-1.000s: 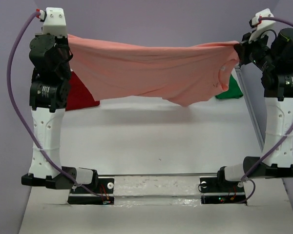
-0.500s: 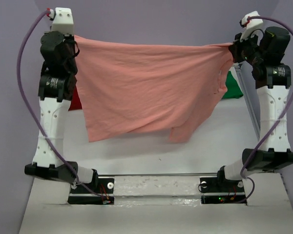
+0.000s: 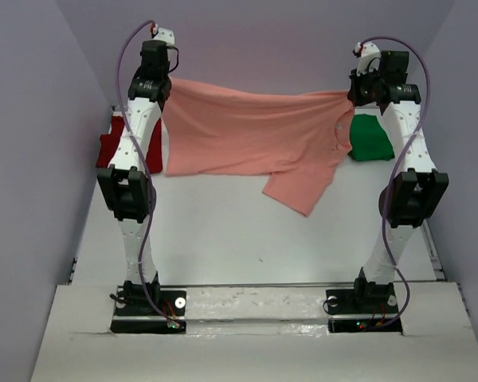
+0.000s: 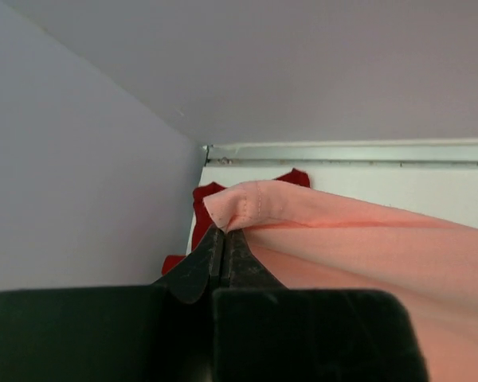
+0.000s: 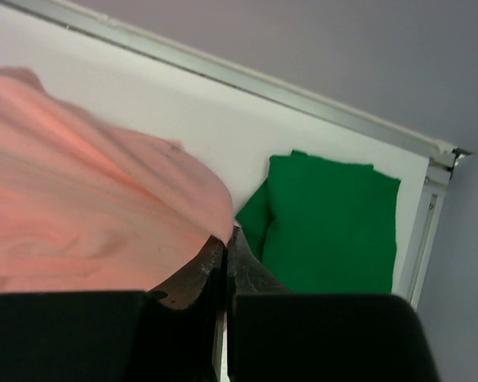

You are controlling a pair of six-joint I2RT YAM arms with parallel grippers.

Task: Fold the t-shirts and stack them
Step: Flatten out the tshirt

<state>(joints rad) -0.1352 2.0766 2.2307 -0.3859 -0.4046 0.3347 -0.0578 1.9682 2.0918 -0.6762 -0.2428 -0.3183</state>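
You have the salmon t-shirt (image 3: 247, 135) hanging spread wide in the air, pinched at its two upper corners, collar toward the right and its lower right part drooping lowest. The red t-shirt (image 3: 110, 147) lies at the far left. The green t-shirt (image 3: 370, 137) lies flat as a neat rectangle at the far right.

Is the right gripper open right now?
No, the right gripper is shut, pinching the edge of the pink shirt.

Seemingly three t-shirts: pink (image 3: 247, 135), red (image 3: 108, 148), green (image 3: 369, 139); two hands (image 3: 166, 83) (image 3: 350, 95).

Matt pink cloth shirt (image 3: 247, 139), smooth white table (image 3: 223, 231).
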